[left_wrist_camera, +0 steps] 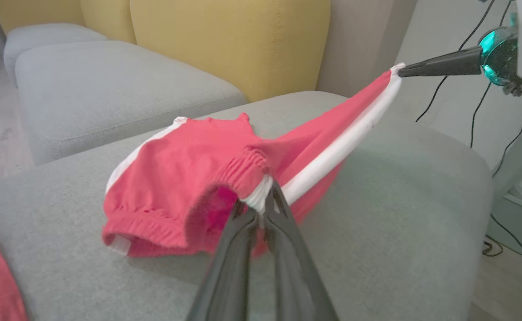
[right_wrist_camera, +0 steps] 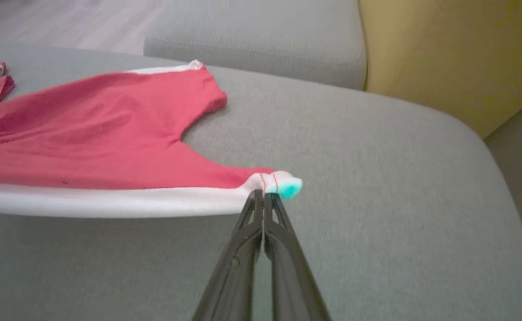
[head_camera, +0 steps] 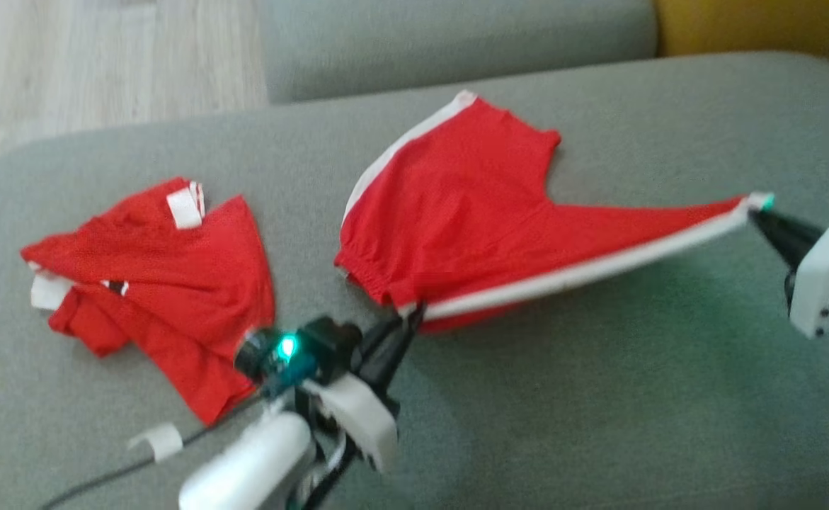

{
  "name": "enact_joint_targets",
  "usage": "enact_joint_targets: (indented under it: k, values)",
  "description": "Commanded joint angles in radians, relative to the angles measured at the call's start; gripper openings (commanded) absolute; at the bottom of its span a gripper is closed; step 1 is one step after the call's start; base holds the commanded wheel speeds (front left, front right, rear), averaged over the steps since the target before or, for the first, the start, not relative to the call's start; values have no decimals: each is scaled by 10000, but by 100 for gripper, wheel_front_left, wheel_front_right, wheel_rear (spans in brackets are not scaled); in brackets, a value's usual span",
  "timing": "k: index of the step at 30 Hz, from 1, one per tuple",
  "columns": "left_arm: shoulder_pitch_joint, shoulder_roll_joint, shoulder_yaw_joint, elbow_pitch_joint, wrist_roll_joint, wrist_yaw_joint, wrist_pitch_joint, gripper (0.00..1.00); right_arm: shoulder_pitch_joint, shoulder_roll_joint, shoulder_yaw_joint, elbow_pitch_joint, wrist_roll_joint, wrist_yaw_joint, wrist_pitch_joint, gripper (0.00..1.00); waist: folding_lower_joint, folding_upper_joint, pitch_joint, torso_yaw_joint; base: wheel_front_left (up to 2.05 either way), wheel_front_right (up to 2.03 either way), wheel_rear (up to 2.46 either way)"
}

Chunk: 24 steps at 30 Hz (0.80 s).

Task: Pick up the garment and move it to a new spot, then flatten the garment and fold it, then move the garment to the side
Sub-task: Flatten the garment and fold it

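Note:
The garment [head_camera: 456, 212] is a pair of red shorts with white side stripes, stretched across the grey cushion [head_camera: 598, 397]. My left gripper [head_camera: 414, 312] is shut on its waistband corner at the white stripe [left_wrist_camera: 261, 198]. My right gripper [head_camera: 754, 212] is shut on the far leg hem [right_wrist_camera: 269, 185], holding that white-striped edge taut and lifted off the cushion. The other leg [head_camera: 499, 134] lies flat toward the back. In the left wrist view the right gripper [left_wrist_camera: 401, 71] shows at the upper right, pinching the hem.
A second red garment [head_camera: 166, 283] with white patches lies crumpled on the cushion's left side. Another grey cushion [head_camera: 456, 42] and a yellow backrest [left_wrist_camera: 229, 44] stand behind. Wood floor [head_camera: 67, 57] lies beyond the left edge. Cables [left_wrist_camera: 479, 89] hang at the right.

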Motion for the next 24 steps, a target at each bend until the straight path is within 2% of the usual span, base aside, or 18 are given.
enact_joint_targets:
  k: [1, 8, 9, 17, 24]
  values:
    - [-914, 300, 557, -286, 212, 127, 12, 0, -242, -199, -376, -188, -300, -9, -268, 0, 0, -1, 439, 144, 0, 0, 0]
    - [-2232, 240, 1003, -35, 457, 338, 18, 0, -1516, 1086, -1616, -4, -2060, -9, -1246, 0, 0, -1, 1824, 605, 0, 0, 0]
    - [-2543, 209, 1092, 83, 464, 282, -35, 0, -2013, 1482, -1765, 259, -2485, -9, -1421, 0, 0, -1, 2148, 783, 0, 0, 0]
    - [-3521, -251, 1137, 841, 403, -19, -101, 0, -4031, 2641, -1513, 2226, -4166, -9, -2063, 0, 0, -1, 2952, 1471, 0, 0, 0]
    - [-4386, -920, 1083, 1714, 403, -203, -239, 0, -5601, 3072, -1101, 3875, -4816, -9, -2385, 0, 0, -1, 3749, 2045, 0, 0, 0]
